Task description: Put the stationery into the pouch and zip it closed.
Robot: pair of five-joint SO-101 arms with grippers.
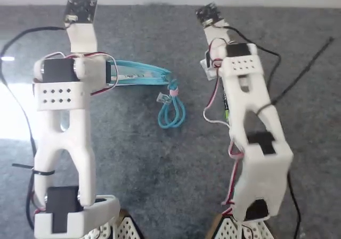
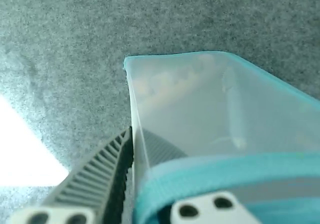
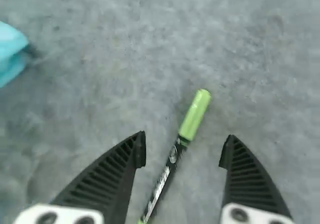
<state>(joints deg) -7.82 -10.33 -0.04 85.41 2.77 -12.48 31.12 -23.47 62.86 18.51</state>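
Grey carpet-like surface (image 1: 133, 159) is carrying everything; the left hand (image 2: 134, 151) is clenching on the edge of the translucent, teal-zipped pouch (image 2: 200, 109), which is stretching from it toward the middle, a blue cord loop (image 1: 171, 111) lying at its zip end; the right hand (image 3: 182, 144) is hanging released, fingers spreading either side of the green-capped pen (image 3: 195, 113); the pen is lying flat, apart from the pouch.
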